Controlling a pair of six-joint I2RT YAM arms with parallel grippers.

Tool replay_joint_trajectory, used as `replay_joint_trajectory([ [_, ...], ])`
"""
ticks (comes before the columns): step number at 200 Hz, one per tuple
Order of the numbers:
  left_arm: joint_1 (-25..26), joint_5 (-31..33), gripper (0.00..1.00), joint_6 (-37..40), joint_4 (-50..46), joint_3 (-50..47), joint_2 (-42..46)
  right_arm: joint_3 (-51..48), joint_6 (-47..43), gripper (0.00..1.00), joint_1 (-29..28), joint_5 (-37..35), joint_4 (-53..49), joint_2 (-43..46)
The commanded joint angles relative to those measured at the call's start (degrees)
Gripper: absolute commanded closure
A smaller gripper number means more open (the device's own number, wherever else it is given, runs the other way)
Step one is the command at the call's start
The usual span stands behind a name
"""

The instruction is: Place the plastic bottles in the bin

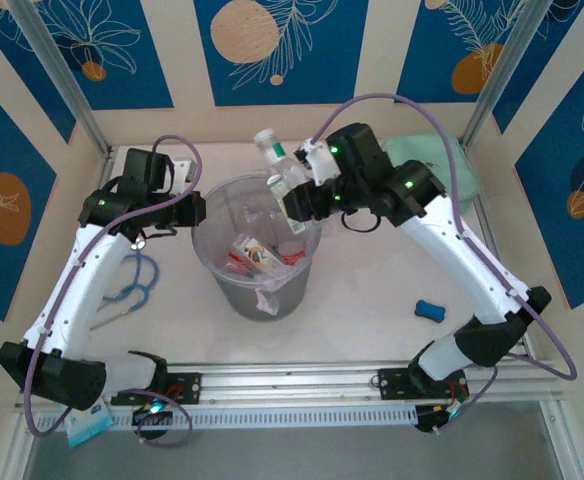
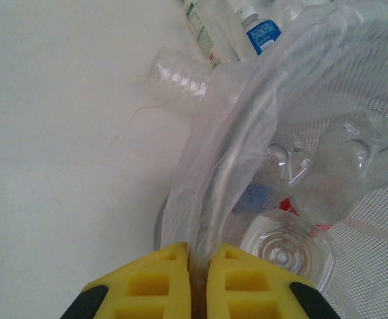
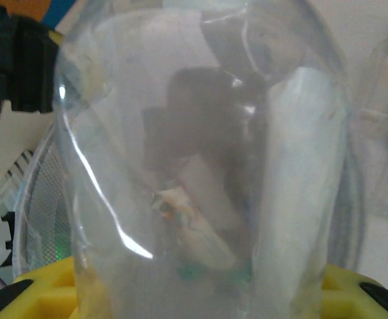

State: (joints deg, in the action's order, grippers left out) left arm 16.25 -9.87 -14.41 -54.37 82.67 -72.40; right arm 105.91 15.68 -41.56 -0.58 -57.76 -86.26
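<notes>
counts. arms: two. bins: one. the grey bin stands upright mid-table, lined with a clear bag.

we count bottles in three places:
- held: one clear bottle, clamped between the yellow fingers of the right gripper, up at the bin's far right rim. the bin's mesh rim shows just left of it in the right wrist view.
- inside the bin: at least two from the left wrist view, a lumpy-based bottle and a base-on bottle below it. from above we also see red-labelled pieces on the bin's floor, but we cannot count them.
- on the table just beyond the bin: three. a bare bottle lies on its side, with a white-label bottle and a blue-label bottle beside it.

left gripper: pinched tight on the edge of the clear bag at the bin's left rim.

other items, one each:
- mint-green case, far right, behind the right arm.
- small blue block, alone on the right.
- looped blue-grey cord, lying by the left arm.

surface: a plain white table. an aluminium rail along the near edge carries both arm bases.

room: cream wall panels with blue fields, orange discs and white leaf outlines. metal posts stand at the far corners.
</notes>
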Motion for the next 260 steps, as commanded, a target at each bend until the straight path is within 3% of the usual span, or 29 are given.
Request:
replay_joint_trajectory([
  [1, 0.46, 1.25, 1.00, -2.97, 2.62, -0.75, 1.38, 0.10, -1.08, 0.79, -2.65, -2.13, -1.78, -1.76],
  [35, 0.68, 1.61, 1.00, -3.34, 2.98, -1.09, 2.04, -0.27, -1.94, 0.78, -5.55, -3.38, -2.62, -5.28],
  [63, 0.70, 1.78, 1.00, -3.24, 2.74, -1.44, 2.62, -3.33, -2.06, 0.71, -7.18, -4.46, -2.21, -4.70],
  [84, 0.62, 1.92, 1.00, -2.91, 2.72, -1.33, 2.88, -4.79, -1.91, 0.56, -7.34, -4.53, -1.66, -2.85],
  [101, 0.63, 1.63, 1.00, -2.58, 2.71, -1.13, 2.97, -4.47, -2.78, 0.29, -7.19, -3.48, -2.52, -1.78],
  [117, 0.65, 1.44, 1.00, -2.08, 2.63, -0.95, 2.99, -3.63, -3.67, 0.20, -6.72, -3.65, -3.79, -0.84],
  [129, 0.62, 1.18, 1.00, -1.72, 2.72, -1.02, 2.97, -3.19, -4.15, 0.18, -6.19, -3.90, -3.85, 0.13],
  [160, 0.64, 0.24, 1.00, -1.43, 3.19, -1.20, 3.36, -0.27, -3.44, 0.24, -5.44, -3.74, -3.14, -0.19],
  [203, 0.66, -0.77, 1.00, -1.25, 3.32, -1.79, 4.21, 3.43, -2.08, 0.50, -6.91, -1.44, -1.61, -8.46],
  [260, 0.69, -0.84, 1.00, -1.69, 4.03, -3.18, 5.41, 1.66, -1.15, 0.60, -8.88, -0.70, 0.32, -16.74],
])
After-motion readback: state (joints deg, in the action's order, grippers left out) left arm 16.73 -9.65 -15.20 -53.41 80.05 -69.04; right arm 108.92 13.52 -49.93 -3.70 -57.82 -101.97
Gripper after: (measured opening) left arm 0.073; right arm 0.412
